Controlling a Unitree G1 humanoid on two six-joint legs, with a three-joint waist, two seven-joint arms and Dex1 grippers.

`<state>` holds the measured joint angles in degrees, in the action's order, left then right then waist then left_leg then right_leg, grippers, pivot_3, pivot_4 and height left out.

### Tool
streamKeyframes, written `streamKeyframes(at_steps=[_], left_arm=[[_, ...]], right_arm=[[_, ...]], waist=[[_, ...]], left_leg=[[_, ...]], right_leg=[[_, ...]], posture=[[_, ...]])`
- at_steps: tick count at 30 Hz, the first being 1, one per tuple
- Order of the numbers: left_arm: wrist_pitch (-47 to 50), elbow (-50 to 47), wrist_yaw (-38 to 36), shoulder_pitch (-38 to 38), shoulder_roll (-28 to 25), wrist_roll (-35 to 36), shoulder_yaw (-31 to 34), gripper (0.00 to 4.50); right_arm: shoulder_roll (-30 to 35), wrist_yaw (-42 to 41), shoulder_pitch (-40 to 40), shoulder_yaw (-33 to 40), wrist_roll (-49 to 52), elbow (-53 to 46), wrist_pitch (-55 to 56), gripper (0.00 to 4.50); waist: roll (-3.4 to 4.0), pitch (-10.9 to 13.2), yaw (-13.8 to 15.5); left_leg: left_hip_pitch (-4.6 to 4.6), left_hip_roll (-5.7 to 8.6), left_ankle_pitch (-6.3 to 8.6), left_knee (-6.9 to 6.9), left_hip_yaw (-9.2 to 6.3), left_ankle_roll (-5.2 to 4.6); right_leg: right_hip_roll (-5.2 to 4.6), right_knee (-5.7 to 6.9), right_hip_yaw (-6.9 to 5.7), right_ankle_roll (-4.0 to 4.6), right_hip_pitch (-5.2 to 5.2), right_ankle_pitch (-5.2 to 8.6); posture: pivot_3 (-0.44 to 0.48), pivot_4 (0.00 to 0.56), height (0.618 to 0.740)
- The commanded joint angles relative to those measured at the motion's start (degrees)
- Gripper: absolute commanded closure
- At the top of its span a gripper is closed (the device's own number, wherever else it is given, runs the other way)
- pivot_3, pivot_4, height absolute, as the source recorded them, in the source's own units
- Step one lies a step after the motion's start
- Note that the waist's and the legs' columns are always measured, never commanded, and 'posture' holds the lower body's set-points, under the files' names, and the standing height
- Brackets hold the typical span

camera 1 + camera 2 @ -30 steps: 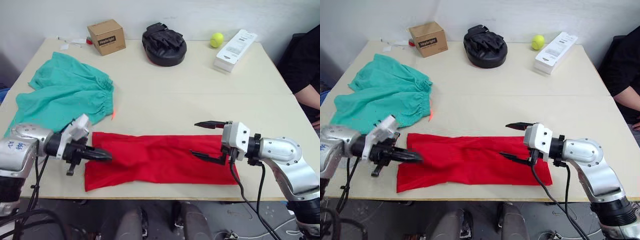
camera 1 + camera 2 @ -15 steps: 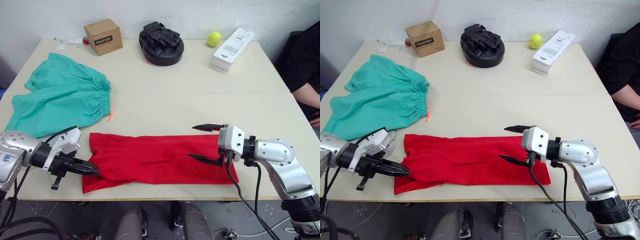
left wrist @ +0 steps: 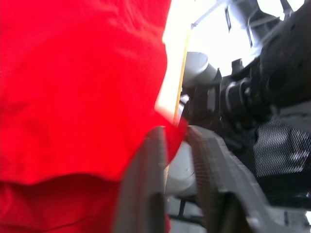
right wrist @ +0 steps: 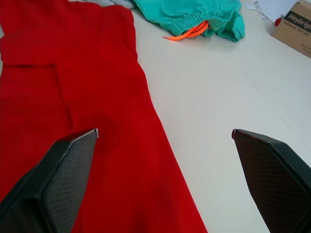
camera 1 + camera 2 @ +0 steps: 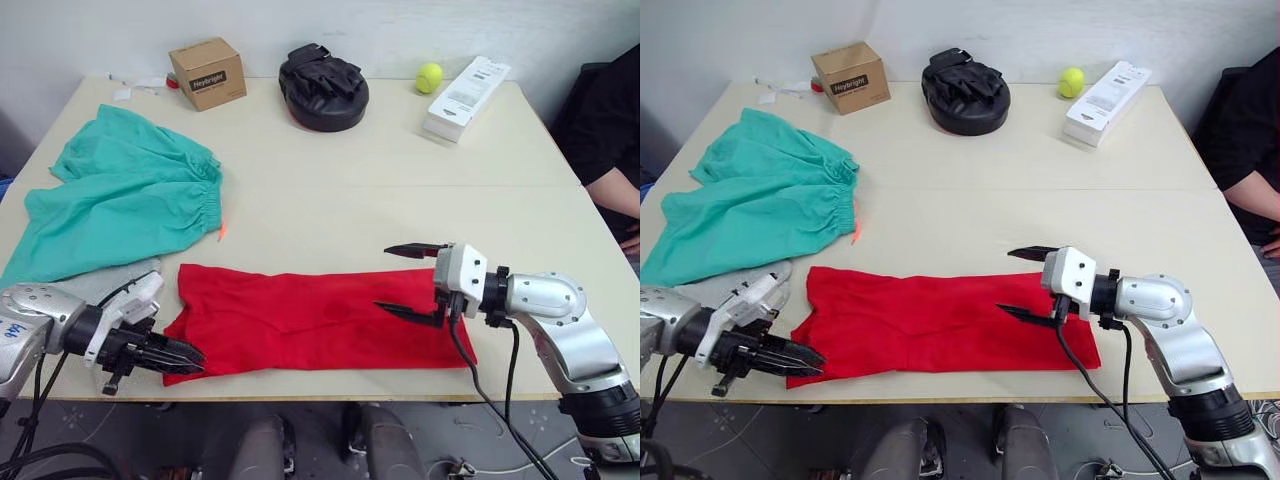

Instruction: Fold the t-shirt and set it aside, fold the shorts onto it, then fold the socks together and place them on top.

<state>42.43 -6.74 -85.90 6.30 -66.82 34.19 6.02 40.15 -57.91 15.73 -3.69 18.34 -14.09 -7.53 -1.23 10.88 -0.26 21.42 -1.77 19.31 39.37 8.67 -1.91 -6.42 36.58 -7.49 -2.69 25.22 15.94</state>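
Teal shorts spread at the table's far left, red t-shirt laid as a long band along the near edge, its left corner at the slightly open left gripper fingers, right gripper held wide open and empty over its right end

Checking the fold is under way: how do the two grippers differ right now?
The left gripper is slightly open at the near left corner of the t-shirt at the table's front edge; the right gripper hangs open above the shirt's right end, gripping nothing. The left points along the table edge; the right spans the shirt's far edge. Both aim toward the shirt.
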Motion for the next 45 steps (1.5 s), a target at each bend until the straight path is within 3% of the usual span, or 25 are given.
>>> streamKeyframes(at_steps=[1,3,6,8,15,17,18,23,30,36,41,45], left_arm=[[4.9,3.3,1.3,4.2,-1.1,4.4,5.9,2.18],[8.5,6.4,4.6,9.1,0.5,6.1,7.5,1.56],[9.6,9.0,11.5,14.7,4.5,4.5,6.5,1.67],[6.5,9.1,15.8,16.1,7.5,0.8,4.2,2.12],[-6.0,10.8,22.1,15.9,13.6,-11.9,-6.3,4.48],[-8.9,13.8,24.3,17.2,15.7,-15.7,-9.1,4.5],[-10.3,15.7,25.5,18.1,16.7,-17.8,-10.4,4.5],[-15.1,22.5,28.5,20.3,18.7,-22.8,-12.2,4.5],[-12.1,22.7,29.2,17.3,17.1,-20.1,-6.9,4.5],[-8.0,22.0,33.3,16.7,19.0,-17.1,-0.5,4.5],[-5.7,19.7,35.0,18.5,21.6,-14.1,2.9,4.5],[-4.5,14.3,32.8,19.7,22.5,-11.8,1.7,4.5]], right_arm=[[-1.2,1.5,2.5,0.5,2.3,-1.9,-4.4,0.0],[-2.3,2.5,3.9,-0.3,2.4,-2.0,-7.1,0.0],[-3.9,3.6,5.4,-2.2,0.7,-1.1,-8.8,0.39],[-4.6,3.8,5.8,-4.1,-0.7,-0.5,-9.1,0.94],[-8.3,6.5,7.0,-9.9,-6.6,2.3,-8.5,3.63],[-9.0,7.2,7.3,-11.8,-9.1,3.9,-8.4,4.35],[-9.4,7.8,7.4,-12.6,-10.4,4.9,-8.4,4.46],[-8.1,9.9,6.6,-12.8,-14.7,9.2,-8.6,4.46],[-1.7,11.4,0.3,-4.2,-14.2,10.8,-8.8,4.46],[2.3,12.2,-5.6,1.9,-14.3,13.0,-6.5,4.46],[0.4,12.0,-5.1,4.5,-10.6,8.2,-6.3,4.46],[-2.8,11.6,-1.3,1.8,-7.2,1.0,-10.1,4.46]], waist=[[0.0,0.0,0.0],[0.0,0.0,0.0],[0.02,0.0,0.2],[0.03,0.0,0.1],[-0.04,0.0,-0.3],[-0.04,0.0,-0.1],[-0.04,0.0,-0.1],[0.01,-0.1,0.2],[0.13,-0.2,0.1],[0.13,-0.2,0.1],[0.1,-0.2,0.3],[0.12,-0.2,0.0]], left_leg=[[0.0,0.0,-0.01,0.0,0.0,0.0],[0.0,0.01,-0.03,0.0,-0.01,0.01],[0.0,0.03,-0.04,0.0,-0.01,0.01],[0.0,0.07,-0.04,-0.02,-0.01,0.01],[0.0,0.05,-0.06,-0.03,0.11,0.03],[0.0,0.04,-0.08,-0.03,0.13,0.07],[0.0,0.04,-0.08,-0.03,0.13,0.07],[-0.1,0.14,-0.17,-0.01,0.14,0.01],[-0.43,0.07,-0.15,-0.04,0.06,0.04],[-0.98,0.03,-0.06,-0.35,0.01,0.12],[-0.91,0.05,-0.04,-0.34,-0.02,0.13],[-0.73,0.03,-0.06,-0.35,-0.03,0.16]], right_leg=[[0.0,0.01,0.0,0.0,0.0,0.0],[0.0,0.02,-0.01,0.0,0.0,0.0],[0.0,0.07,0.0,0.0,-0.01,0.0],[-0.02,0.07,0.0,-0.01,-0.02,0.0],[0.07,0.24,0.05,-0.02,0.04,-0.01],[0.07,0.21,0.07,-0.01,0.08,0.0],[0.07,0.21,0.07,-0.01,0.09,0.0],[-0.08,0.29,0.09,0.0,0.03,-0.01],[-0.08,0.29,0.07,0.0,-0.29,0.0],[-0.08,0.07,0.04,0.05,-0.8,0.03],[-0.09,-0.01,0.03,0.03,-0.8,0.01],[-0.08,0.01,0.01,0.03,-0.61,0.01]], posture=[[0.0,0.15,0.74],[0.0,0.15,0.74],[0.0,0.15,0.74],[0.0,0.15,0.74],[0.0,0.15,0.74],[0.0,0.15,0.74],[0.0,0.15,0.74],[0.0,0.15,0.74],[0.0,0.15,0.74],[0.0,0.15,0.74],[0.0,0.15,0.74],[0.0,0.15,0.74]])
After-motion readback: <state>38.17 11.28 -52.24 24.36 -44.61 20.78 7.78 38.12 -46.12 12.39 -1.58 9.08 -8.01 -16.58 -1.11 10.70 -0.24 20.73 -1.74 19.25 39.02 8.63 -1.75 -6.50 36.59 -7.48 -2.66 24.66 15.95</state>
